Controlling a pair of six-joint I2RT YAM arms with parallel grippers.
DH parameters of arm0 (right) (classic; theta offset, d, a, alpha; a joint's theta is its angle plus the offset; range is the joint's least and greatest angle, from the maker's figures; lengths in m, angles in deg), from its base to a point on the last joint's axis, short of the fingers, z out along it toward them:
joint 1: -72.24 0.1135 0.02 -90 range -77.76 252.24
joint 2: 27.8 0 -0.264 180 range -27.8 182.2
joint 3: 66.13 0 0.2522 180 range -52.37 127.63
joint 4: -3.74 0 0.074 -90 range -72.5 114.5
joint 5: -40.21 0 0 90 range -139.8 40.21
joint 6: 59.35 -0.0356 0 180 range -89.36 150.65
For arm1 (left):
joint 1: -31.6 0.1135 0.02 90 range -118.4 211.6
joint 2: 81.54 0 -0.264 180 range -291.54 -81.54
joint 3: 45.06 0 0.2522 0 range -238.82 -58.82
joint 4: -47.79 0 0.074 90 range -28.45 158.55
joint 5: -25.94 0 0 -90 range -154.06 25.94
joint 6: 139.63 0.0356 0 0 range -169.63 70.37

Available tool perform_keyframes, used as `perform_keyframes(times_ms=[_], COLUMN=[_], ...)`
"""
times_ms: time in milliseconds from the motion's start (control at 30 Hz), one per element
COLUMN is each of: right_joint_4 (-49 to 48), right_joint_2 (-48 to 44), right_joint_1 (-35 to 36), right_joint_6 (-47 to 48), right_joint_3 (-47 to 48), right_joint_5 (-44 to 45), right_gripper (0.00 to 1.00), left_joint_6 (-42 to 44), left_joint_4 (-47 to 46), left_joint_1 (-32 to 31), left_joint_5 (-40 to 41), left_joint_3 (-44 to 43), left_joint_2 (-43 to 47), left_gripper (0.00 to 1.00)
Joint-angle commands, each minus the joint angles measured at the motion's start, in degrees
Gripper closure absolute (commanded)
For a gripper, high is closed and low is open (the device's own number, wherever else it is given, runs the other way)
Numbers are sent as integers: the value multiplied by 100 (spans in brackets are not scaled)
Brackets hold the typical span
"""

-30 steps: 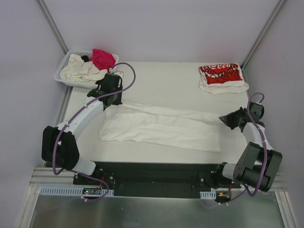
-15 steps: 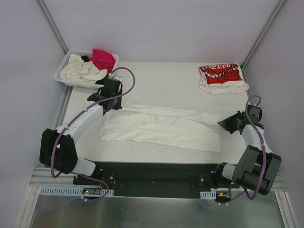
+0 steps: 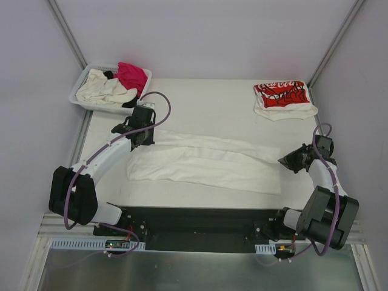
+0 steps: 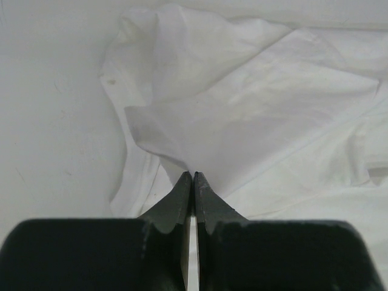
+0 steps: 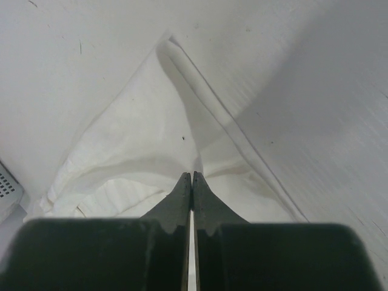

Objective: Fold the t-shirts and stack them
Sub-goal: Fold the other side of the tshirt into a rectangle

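A large plain white t-shirt lies stretched in a long folded band across the middle of the table. My left gripper is shut on its far left edge; the left wrist view shows the cloth pinched at my gripper and lifted. My right gripper is shut on the shirt's right end, with the cloth pulled taut at my gripper. A folded white shirt with red print lies at the back right.
A white slotted basket at the back left holds cream, magenta and black cloth. Its corner shows in the right wrist view. Grey walls stand close on both sides.
My left gripper has drawn the shirt's far left edge toward me, over the shirt. My right gripper has moved a little nearer with the right end.
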Motion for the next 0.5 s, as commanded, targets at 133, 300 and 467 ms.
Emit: perform_keyframes(times_ms=[133,300,467], right_joint_4=[316,360,421], right_joint_2=[-15,38,64], right_joint_1=[29,29,29], right_joint_6=[261,340,401], right_joint_3=[-72,-142,-160], right_joint_5=[306,420,604], right_gripper=[99,97,96], left_joint_6=[-281,-342,-570], left_joint_4=[-49,-31,-40], left_joint_1=[-69,-113,-122], left_joint_5=[308,493,703], left_joint_3=[317,423,687], left_joint_2=[214,170,258], left_gripper=[100,100,100])
